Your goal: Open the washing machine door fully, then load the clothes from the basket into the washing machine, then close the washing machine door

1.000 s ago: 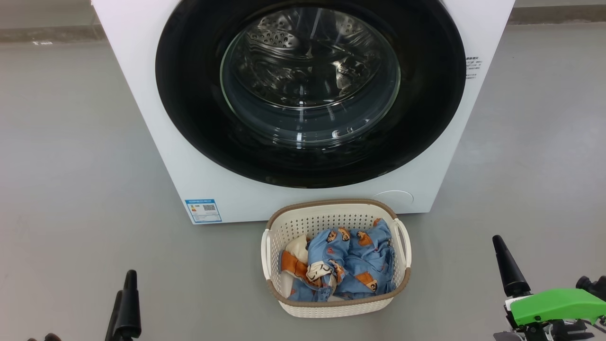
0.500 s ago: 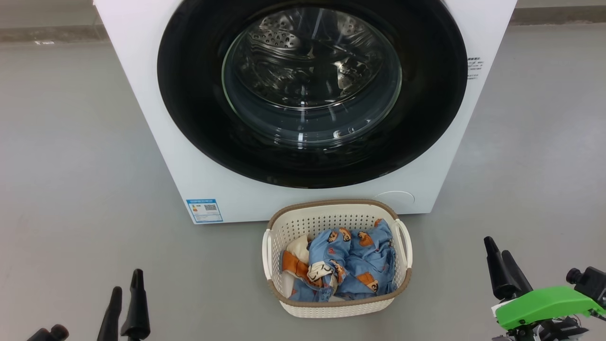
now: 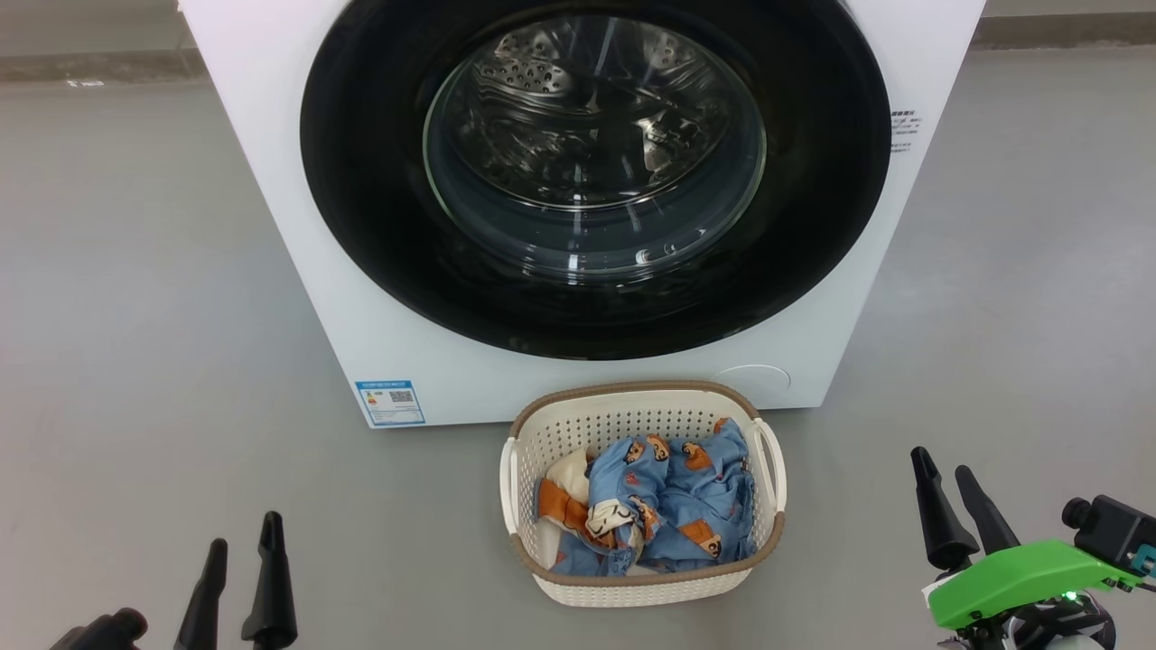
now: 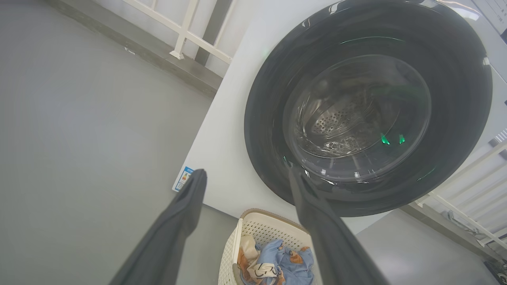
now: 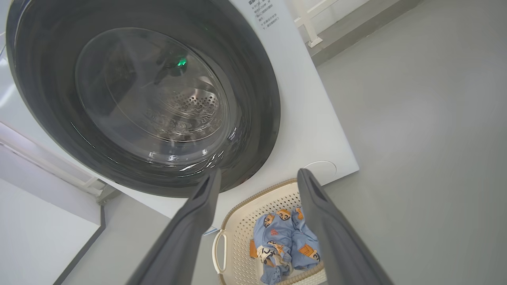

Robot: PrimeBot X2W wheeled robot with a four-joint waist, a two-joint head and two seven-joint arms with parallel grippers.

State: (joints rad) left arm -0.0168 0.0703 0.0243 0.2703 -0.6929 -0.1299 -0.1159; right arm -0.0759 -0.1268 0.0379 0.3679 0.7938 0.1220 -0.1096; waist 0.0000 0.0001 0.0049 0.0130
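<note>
Zero steps done: washing machine door shut.
Left tool and right tool, both spread and empty, flank the basket of clothes; door ahead and above, right tool seemingly nearer.

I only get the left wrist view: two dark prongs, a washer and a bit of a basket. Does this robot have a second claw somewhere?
Observer: Yes. In the head view the right gripper is at the lower right, off to the basket's right, with its fingers apart and a bright green part behind it.
Operator: What does the whole basket look like?
Observer: It has a white handle on each side, and the clothes lie below its brown rim, heaped toward the near end.
</note>
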